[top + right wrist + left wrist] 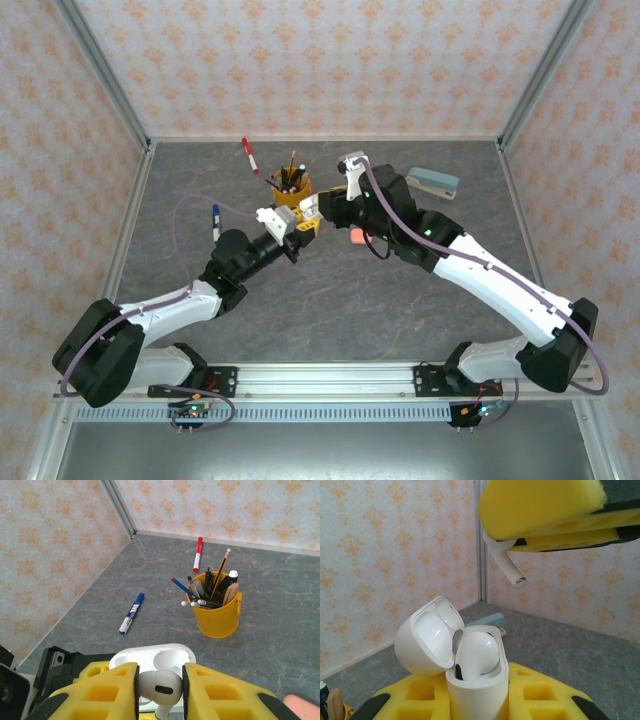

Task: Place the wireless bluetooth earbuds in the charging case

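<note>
Left tool (478, 702) is clamped narrow on the white charging case (477, 690), holding it upright between yellow pads. The case lid (427, 637) is flipped open to the side; it's a glossy white pebble shape. A seated earbud (477, 650) sits in the case, rounded white head up, with a dark oval port showing. Right tool (159, 682) is directly above the case, pinched partway closed on the second white earbud (157, 687). That one has a glossy bulb head with a dark oval vent and a slim stem with a metal-ringed tip. The stem hangs tilted over the case opening with a clear gap, no contact. Yellow pen cup (292, 185) is just behind the case. Blue marker (215, 222) lies on the worktop (330, 300) left of the case, red marker (248, 155) further behind it. A salmon-pink item (358, 237) lies just right of the case; can't tell whether it's a bud, a case or something else.
</note>
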`<action>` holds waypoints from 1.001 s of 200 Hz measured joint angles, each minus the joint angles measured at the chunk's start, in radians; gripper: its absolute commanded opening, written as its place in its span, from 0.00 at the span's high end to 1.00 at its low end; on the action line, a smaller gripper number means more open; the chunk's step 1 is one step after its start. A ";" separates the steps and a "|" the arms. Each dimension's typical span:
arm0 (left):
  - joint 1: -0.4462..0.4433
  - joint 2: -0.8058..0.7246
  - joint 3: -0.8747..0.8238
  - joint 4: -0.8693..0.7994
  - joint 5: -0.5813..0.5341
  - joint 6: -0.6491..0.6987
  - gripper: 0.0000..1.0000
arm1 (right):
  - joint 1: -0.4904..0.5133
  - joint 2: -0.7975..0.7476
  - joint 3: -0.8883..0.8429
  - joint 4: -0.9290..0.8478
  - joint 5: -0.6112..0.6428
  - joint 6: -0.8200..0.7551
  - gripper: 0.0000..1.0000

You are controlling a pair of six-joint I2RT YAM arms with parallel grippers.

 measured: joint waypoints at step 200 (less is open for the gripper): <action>-0.013 0.010 0.015 -0.001 -0.001 0.001 1.00 | 0.070 0.011 -0.103 0.157 0.200 -0.169 0.75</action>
